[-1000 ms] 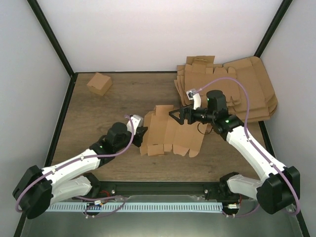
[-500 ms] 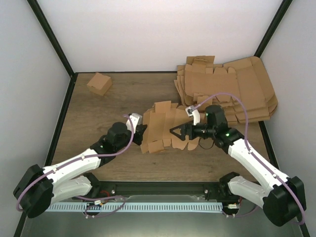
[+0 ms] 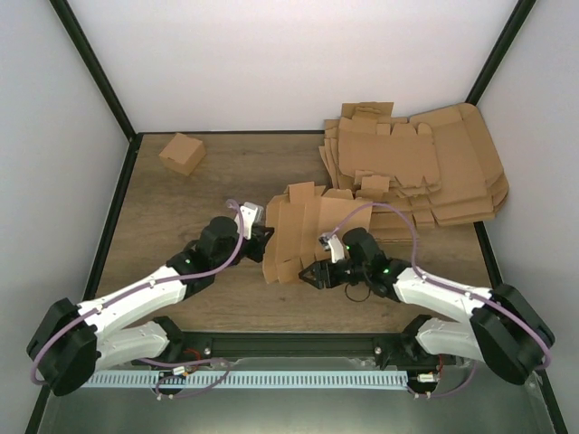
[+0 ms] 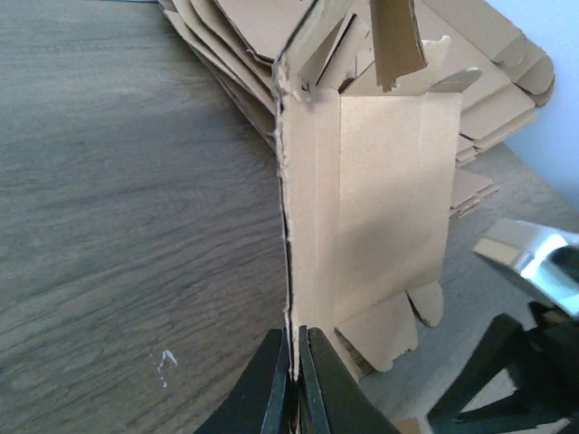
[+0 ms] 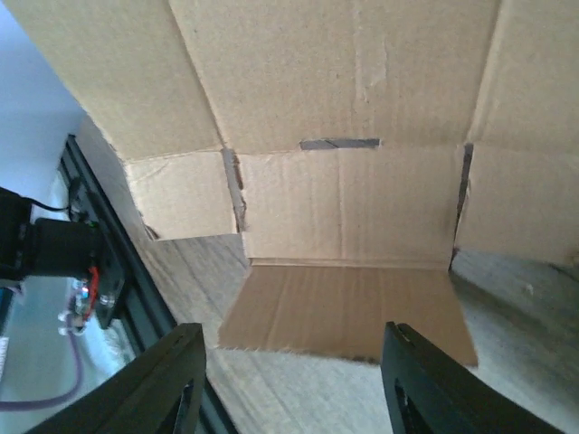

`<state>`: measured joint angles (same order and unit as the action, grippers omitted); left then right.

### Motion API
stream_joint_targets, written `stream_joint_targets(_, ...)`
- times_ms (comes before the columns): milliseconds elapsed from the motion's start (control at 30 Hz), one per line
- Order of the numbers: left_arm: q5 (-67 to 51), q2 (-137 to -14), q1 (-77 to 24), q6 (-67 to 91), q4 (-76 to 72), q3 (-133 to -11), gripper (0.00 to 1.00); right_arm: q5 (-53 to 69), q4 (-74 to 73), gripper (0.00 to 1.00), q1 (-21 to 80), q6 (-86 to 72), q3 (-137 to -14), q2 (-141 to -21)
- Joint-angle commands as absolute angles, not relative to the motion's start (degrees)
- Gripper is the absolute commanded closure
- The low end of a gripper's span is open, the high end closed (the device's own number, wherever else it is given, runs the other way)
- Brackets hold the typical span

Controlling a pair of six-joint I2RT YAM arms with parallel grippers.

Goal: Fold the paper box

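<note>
The paper box (image 3: 308, 231) is a brown die-cut sheet with flaps, standing tilted on the table's middle. My left gripper (image 3: 263, 242) is shut on its left edge; in the left wrist view the fingers (image 4: 271, 380) pinch the thin cardboard edge, and the sheet (image 4: 389, 199) rises upright beyond them. My right gripper (image 3: 313, 274) is open and low at the sheet's near edge. In the right wrist view its gripper (image 5: 294, 389) stands wide apart and empty, facing the box (image 5: 344, 90), whose lowest flap (image 5: 344, 307) sticks out above the table.
A stack of flat cardboard blanks (image 3: 425, 172) fills the back right and shows behind the sheet in the left wrist view (image 4: 488, 54). A small folded box (image 3: 183, 153) sits at the back left. The front rail (image 5: 99, 262) is close to the right gripper.
My right gripper has swung from over the sheet's far side down to its near edge. The sheet has been tipped up more steeply. My left gripper keeps its hold.
</note>
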<state>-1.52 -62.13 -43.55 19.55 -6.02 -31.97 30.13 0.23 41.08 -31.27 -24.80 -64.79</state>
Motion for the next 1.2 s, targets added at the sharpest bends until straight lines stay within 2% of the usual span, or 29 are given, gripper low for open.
stream_joint_targets(0, -4.39, -62.8, -43.63, 21.9, -4.48, -34.72, 0.96, 27.13, 6.46, 0.49, 43.07, -31.74, -27.47, -69.74)
stream_joint_targets(200, -5.67, -63.68, -43.61, 24.38, -3.29, -37.43, 0.96, 26.75, 9.28, 0.63, 45.8, -32.68, -26.56, -74.4)
stream_joint_targets(467, -4.15, -66.42, -43.84, 27.95, -4.9, -36.06, 0.96, 24.66, 11.73, 0.69, 46.49, -33.15, -25.14, -77.49)
stream_joint_targets(700, 1.15, -68.48, -45.35, 21.32, -15.18, -29.83, 0.96, 20.47, 10.57, 0.69, 46.49, -34.41, -24.77, -78.19)
stream_joint_targets(933, 3.25, -70.54, -45.62, 17.4, -11.83, -32.17, 0.96, 19.29, 7.95, 0.69, 46.49, -33.81, -25.38, -79.46)
stream_joint_targets(1167, 0.74, -71.57, -45.47, 25.08, -7.48, -37.53, 0.96, 19.44, 8.04, 0.69, 47.71, -33.78, -25.36, -80.85)
